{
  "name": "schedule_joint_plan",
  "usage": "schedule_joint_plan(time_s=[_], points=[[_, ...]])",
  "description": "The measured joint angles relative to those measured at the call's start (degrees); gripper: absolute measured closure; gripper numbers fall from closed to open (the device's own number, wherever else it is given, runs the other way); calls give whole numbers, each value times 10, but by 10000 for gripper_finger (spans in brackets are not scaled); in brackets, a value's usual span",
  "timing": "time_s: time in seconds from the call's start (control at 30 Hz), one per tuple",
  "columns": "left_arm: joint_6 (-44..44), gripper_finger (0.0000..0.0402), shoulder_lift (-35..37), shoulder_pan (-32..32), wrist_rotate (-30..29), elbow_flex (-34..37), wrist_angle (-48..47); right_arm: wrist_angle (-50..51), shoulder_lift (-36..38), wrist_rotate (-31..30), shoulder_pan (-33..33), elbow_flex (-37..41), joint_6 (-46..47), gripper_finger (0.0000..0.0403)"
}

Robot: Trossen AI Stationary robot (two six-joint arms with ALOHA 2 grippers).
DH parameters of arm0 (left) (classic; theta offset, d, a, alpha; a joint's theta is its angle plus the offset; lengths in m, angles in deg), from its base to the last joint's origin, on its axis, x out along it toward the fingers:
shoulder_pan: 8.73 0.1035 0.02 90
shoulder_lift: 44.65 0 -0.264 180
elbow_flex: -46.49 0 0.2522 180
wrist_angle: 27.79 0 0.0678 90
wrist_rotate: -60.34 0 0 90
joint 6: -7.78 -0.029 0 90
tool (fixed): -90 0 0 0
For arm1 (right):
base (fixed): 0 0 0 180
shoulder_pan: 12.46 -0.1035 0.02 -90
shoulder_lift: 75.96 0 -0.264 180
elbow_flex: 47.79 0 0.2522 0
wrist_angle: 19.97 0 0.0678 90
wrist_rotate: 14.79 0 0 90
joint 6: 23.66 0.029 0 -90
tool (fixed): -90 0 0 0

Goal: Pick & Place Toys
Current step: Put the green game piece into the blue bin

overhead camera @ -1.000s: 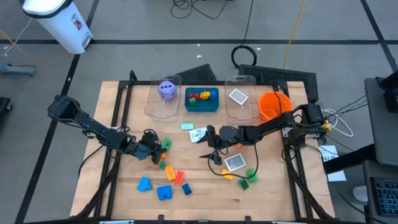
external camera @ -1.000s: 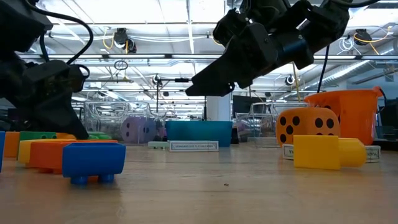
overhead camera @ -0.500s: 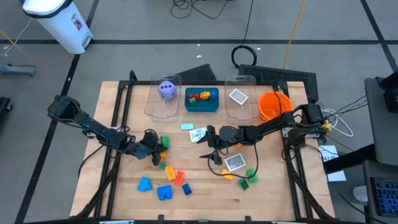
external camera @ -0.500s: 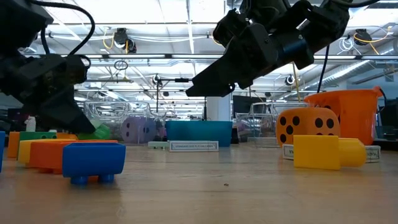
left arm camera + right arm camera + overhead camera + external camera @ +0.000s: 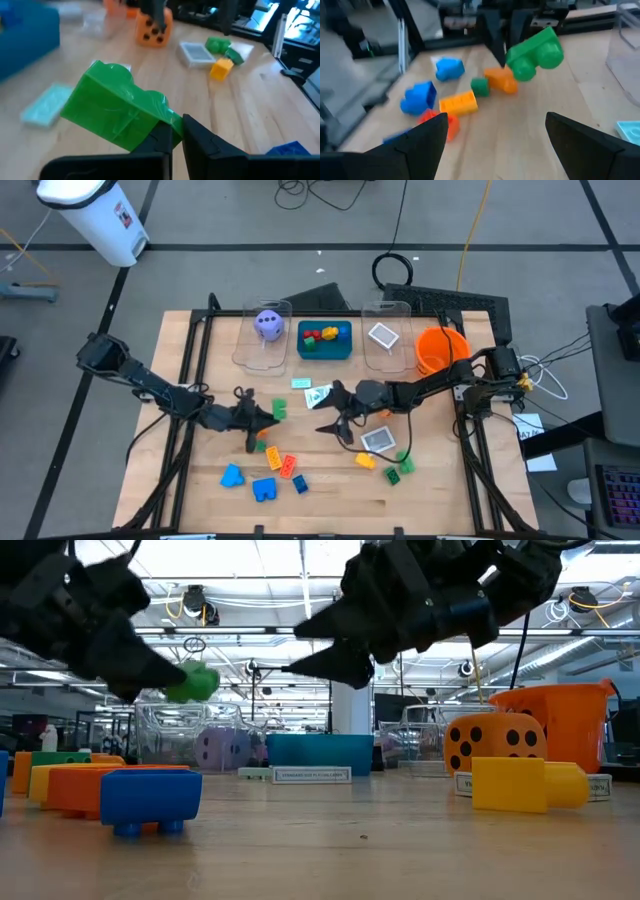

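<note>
Room lies open on the bare table (image 5: 440, 500) between the two arms. The left claw (image 5: 270, 416) pinches a green brick (image 5: 117, 111), bright, studded, lifted clear above the scattered bricks, its long axis tilted, running from the claw toward the back of the table, while the right claw (image 5: 328, 427) hangs spread wide and empty near the orange die (image 5: 492, 746).

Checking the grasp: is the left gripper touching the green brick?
Touching. The left wrist view shows the left gripper pinching the green brick's edge.
</note>
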Motion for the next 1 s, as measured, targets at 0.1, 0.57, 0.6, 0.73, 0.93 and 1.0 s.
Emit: schedule_joint_plan(time_s=[0.1, 0.57, 0.6, 0.73, 0.93, 1.0], points=[[-56, 385, 0, 0, 0, -27, -8, -24, -4, 0, 1, 0, 37, 78], [-260, 381, 0, 2, -22, -184, -175, -156, -30, 47, 49, 0, 149, 78], [-273, 385, 0, 4, -22, -188, -177, -160, -31, 44, 50, 0, 152, 78], [-307, 390, -13, 22, -22, -205, -170, -198, -30, 43, 52, -3, 156, 78], [-318, 371, -70, 57, 3, -244, -170, -224, -30, 43, 52, -4, 152, 78], [-328, 374, -93, 64, 13, -264, -169, -218, -30, 43, 52, -4, 152, 78]])
